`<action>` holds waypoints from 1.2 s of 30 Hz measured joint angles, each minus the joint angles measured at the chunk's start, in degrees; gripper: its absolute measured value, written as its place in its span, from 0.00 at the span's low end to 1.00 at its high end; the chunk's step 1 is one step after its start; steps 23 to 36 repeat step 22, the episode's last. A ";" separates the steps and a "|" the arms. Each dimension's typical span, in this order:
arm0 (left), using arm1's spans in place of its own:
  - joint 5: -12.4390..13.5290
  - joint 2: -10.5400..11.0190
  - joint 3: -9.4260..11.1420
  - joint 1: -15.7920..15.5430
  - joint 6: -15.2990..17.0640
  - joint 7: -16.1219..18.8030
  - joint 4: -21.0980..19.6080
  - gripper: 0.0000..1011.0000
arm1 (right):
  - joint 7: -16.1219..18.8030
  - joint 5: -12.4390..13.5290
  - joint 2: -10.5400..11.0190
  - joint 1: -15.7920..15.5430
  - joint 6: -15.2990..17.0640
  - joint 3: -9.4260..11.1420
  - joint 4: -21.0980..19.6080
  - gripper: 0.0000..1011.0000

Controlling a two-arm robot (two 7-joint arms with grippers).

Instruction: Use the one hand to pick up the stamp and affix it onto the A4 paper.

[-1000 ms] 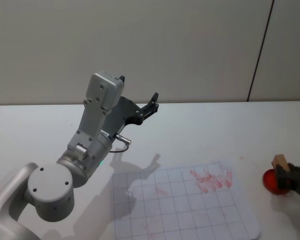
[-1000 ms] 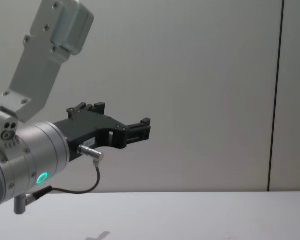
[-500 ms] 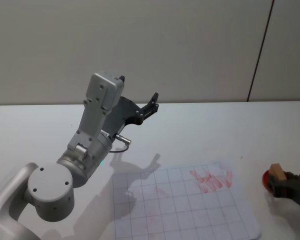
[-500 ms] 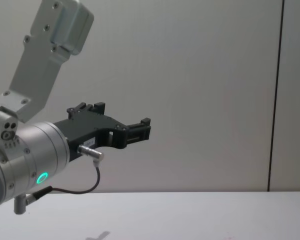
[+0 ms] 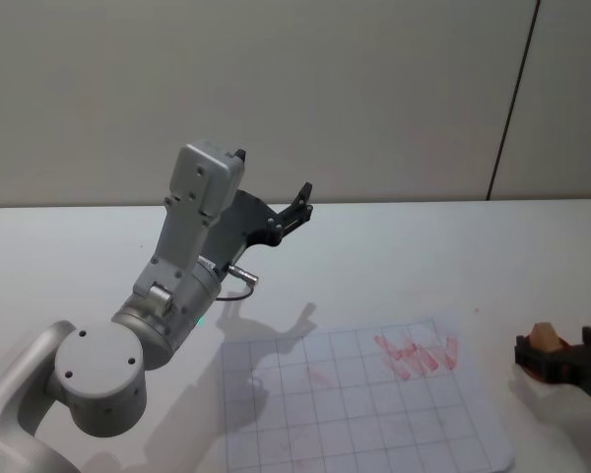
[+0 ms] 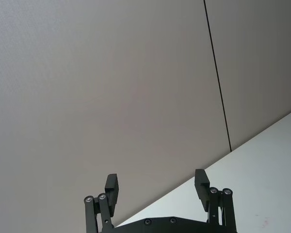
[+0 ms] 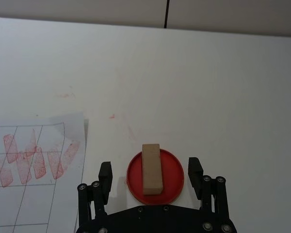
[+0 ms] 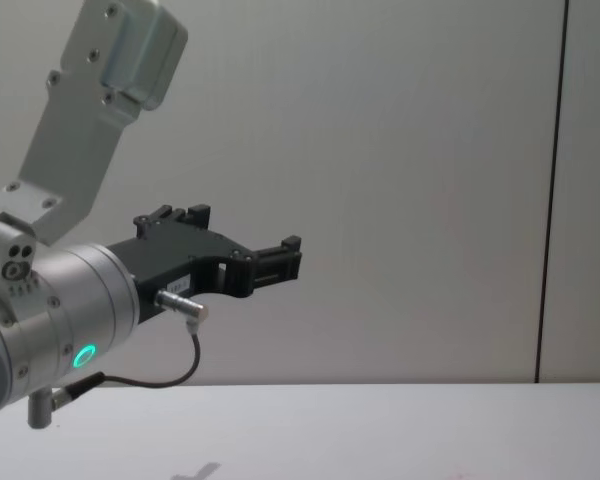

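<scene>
The white table (image 5: 394,246) carries everything, running back to a plain wall. The left arm (image 5: 177,286) is the largest thing on view, raised well above the table's left half with its elbow bent. Its left gripper (image 6: 156,188) is held up in the air, pointing toward the wall, the fingers spread wide with nothing between them.

The A4 paper (image 5: 360,404) lies near the front edge of the table, toward the right, printed with a grid and bearing a cluster of red stamp marks (image 7: 34,158) near its far right corner.

The right gripper (image 7: 150,177) is low at the table's right edge, just beside the paper's right side. Its fingers stand wide apart on either side of a round red ink pad (image 7: 172,174), gripping nothing.

The stamp (image 7: 152,168), a small light-brown wooden block, sits on the ink pad between the open fingers, clear of both.
</scene>
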 joint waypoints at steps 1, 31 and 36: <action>0.00 0.00 0.00 0.00 0.00 0.00 0.00 0.99 | 0.10 -0.44 0.13 -0.25 -0.81 0.01 -0.43 0.94; 0.00 0.00 0.00 0.00 0.00 0.00 0.00 0.99 | 1.15 -7.19 2.89 -3.86 -14.55 0.54 -5.84 0.99; 0.00 0.00 0.00 0.00 0.00 0.00 0.00 0.99 | 1.15 -7.19 2.89 -3.86 -14.55 0.54 -5.84 0.99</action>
